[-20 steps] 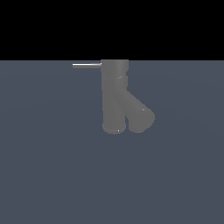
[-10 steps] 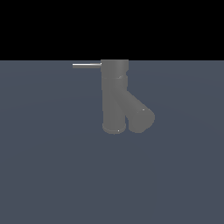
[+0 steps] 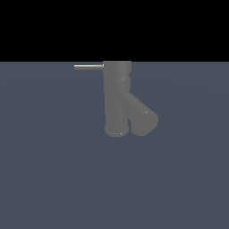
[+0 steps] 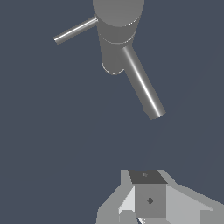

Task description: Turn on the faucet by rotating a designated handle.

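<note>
I have the faucet [image 3: 117, 98] standing alone on the dark worktop [image 3: 53, 179], its thick upright body with the stubby spout [image 3: 142, 117] angling down toward the exterior view's right. The handle [image 3: 89, 67] is the thin rod jutting level from the top section toward the exterior view's left. My arm is not in the exterior view at all; in the wrist view only part of the claw [image 4: 146, 197] shows at the frame edge, well apart from the faucet and holding nothing, and I cannot tell how wide it is open. So I judge the approach has hardly begun. To do it well, I would bring the claw in beside the rod's free end rather than near the body, where leverage is poor, keep clear of the spout, and push steadily around the upright axis instead of downward.
</note>
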Available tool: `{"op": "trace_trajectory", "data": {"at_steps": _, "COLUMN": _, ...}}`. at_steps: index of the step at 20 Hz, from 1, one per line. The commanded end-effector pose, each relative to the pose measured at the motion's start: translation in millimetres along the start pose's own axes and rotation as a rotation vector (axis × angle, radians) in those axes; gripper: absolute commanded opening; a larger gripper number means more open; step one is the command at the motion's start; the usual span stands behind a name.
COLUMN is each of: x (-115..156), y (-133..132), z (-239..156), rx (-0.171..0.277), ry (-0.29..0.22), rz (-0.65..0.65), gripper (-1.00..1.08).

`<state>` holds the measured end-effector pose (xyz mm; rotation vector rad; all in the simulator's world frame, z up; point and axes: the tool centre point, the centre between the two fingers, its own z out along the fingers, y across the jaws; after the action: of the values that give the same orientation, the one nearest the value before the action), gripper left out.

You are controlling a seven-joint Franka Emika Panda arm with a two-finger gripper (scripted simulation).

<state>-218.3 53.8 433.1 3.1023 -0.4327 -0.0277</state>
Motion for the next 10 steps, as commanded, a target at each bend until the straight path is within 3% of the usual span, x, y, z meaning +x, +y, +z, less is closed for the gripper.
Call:
{"op": "trace_trajectory", "data": {"at_steps": 1, "x": 6, "y": -12, "z": 8, "rx": 0.002, "ry": 0.000, "rz": 0.053, "gripper": -1.00}}
{"op": "trace_trajectory", "data": {"at_steps": 10, "x": 35, "y": -53, "z": 37, "rx": 0.008, "ry": 0.000, "rz": 0.242, "gripper": -1.00}}
